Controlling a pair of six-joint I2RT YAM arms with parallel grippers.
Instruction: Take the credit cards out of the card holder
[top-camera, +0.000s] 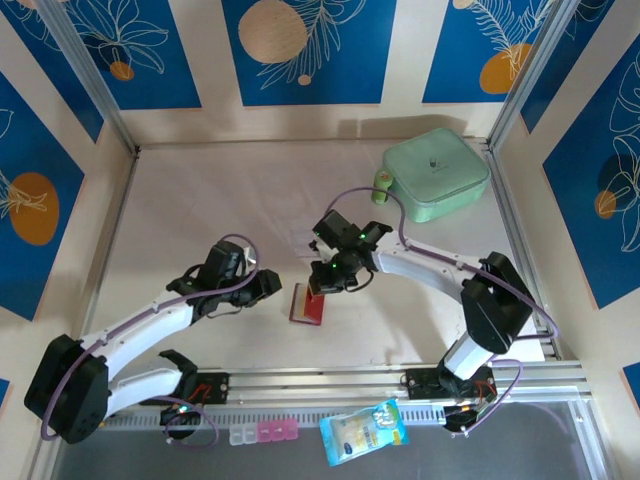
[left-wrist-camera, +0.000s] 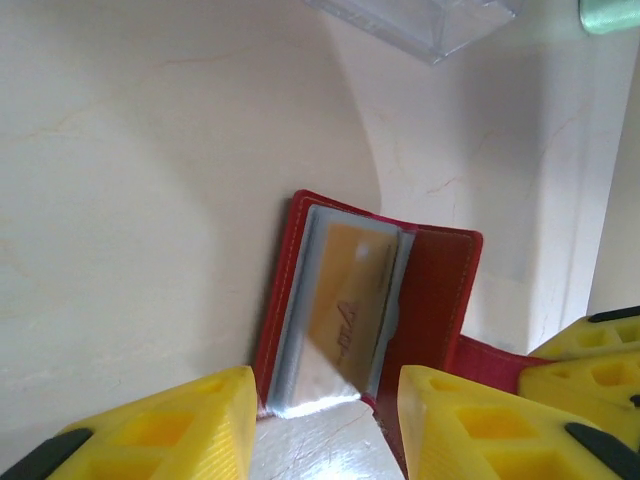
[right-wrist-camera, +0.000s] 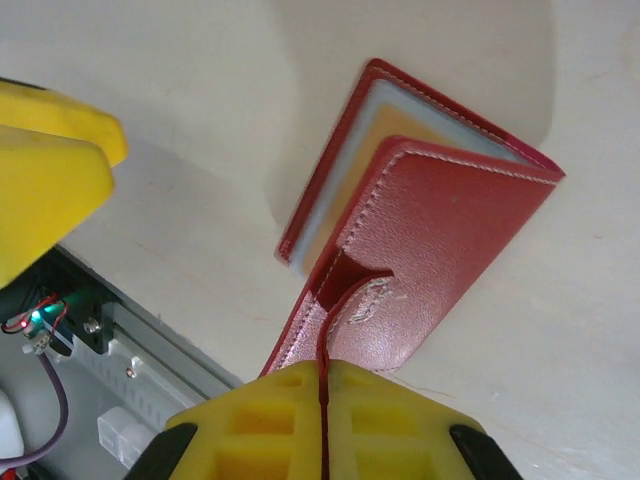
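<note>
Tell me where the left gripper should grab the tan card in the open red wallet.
Probably the near short end of the tan card, coming in low from where the left gripper sits: it lies flat in the clear pocket, and the right gripper holds the red wallet open from the other side.

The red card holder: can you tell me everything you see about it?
The card holder is a small flat red wallet that looks like leather, with pale stitching along its edges. It lies on the pale table, half open like a book. Inside is a greyish clear pocket with a tan card tucked in it. The right pincer is shut on the little tab of its lifted cover, holding it up.
</note>
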